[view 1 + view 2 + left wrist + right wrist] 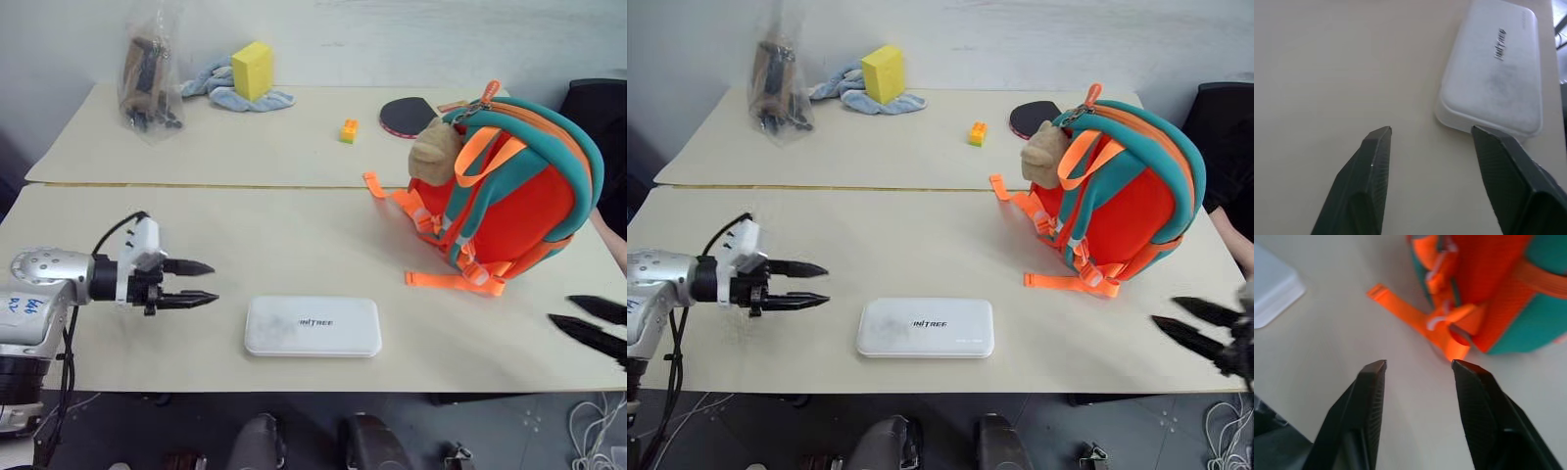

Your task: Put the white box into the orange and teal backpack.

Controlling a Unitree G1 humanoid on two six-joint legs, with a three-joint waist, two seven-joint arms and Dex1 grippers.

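Box [313, 326] lying flat near the table's [294, 245] front edge, lettering up. Backpack [514, 186] standing upright well to its right, straps trailing on the tabletop. Left gripper [201, 283] hovering just left of the box, fingers apart, holding nothing. Right gripper [588, 323] hanging right of the backpack, fingers parted, empty.

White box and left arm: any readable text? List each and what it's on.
"UNITREE": dark lettering on the top face of the white box.
Blue handwritten marks on the left arm's silver housing: too small to read.
Nothing else legible.
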